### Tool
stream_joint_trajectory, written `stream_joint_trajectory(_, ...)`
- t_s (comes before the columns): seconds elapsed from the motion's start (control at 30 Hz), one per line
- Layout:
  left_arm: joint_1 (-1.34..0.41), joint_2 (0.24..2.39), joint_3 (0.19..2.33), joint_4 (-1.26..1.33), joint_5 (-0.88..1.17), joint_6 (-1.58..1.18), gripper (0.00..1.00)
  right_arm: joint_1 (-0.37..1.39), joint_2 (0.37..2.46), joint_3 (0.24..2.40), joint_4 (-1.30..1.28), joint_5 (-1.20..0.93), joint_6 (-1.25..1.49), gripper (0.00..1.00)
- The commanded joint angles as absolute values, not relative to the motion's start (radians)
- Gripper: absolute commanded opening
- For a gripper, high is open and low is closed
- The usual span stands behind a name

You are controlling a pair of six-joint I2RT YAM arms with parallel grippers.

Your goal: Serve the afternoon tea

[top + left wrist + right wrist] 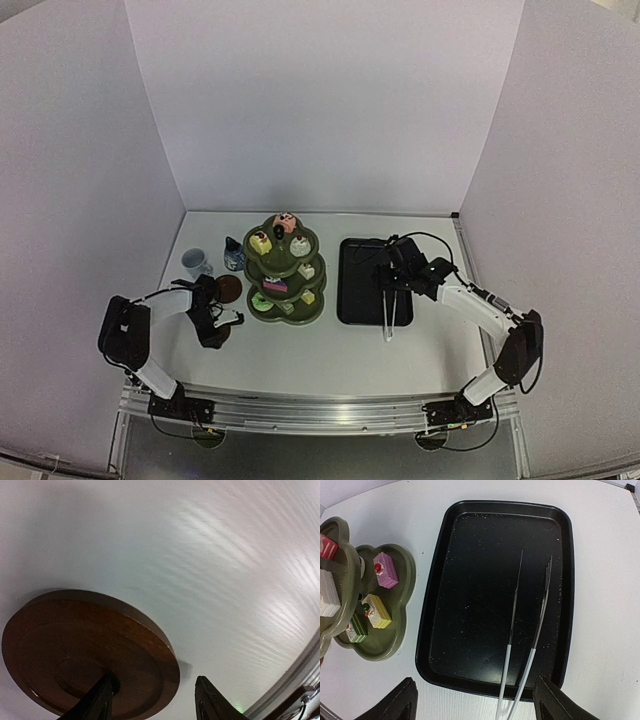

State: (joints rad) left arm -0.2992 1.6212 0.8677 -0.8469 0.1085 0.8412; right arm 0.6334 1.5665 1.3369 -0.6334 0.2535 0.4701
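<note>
1. Where the overhead camera looks down, a scalloped dark green stand [285,270] stands mid-table with tiny cakes [262,242] on its tiers. A white mug [195,263], a small pot [234,255] and a round brown coaster [229,289] sit to its left.
2. Left wrist: the left gripper [156,680] is unclenched, its jaws astride the rim of a glossy wooden coaster [65,645].
3. Right wrist: the right gripper [475,682] gapes above thin metal tongs [514,615] lying on a speckled black tray [470,570].

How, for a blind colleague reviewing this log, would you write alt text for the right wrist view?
Metal tongs lie lengthwise in a black tray, handles overhanging its near rim between the open fingers of the right gripper. At left, a green tiered stand holds small colourful cakes.
</note>
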Motion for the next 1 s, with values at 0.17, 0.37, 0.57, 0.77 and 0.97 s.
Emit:
stream_joint_trajectory(0.17,-0.757,1.563,0.797,-0.806,0.170,0.696,0.56,0.648,1.459,1.305,-0.638,0.255,0.535,0.75)
stream_joint_trajectory(0.37,-1.053,1.779,0.949,-0.677,0.059,0.683,0.52,0.670,1.377,1.253,-0.638,0.282,0.568,0.75)
stream_joint_trajectory(0.57,-1.148,1.991,1.250,-0.639,0.096,0.623,0.52,0.699,1.284,1.198,-0.642,0.310,0.591,0.75)
stream_joint_trajectory(0.77,-1.220,2.136,1.474,-0.675,0.178,0.644,0.53,0.716,1.240,1.173,-0.650,0.324,0.597,0.75)
stream_joint_trajectory(0.97,-1.241,2.176,1.554,-0.700,0.219,0.608,0.55,0.727,1.228,1.179,-0.665,0.330,0.584,0.75)
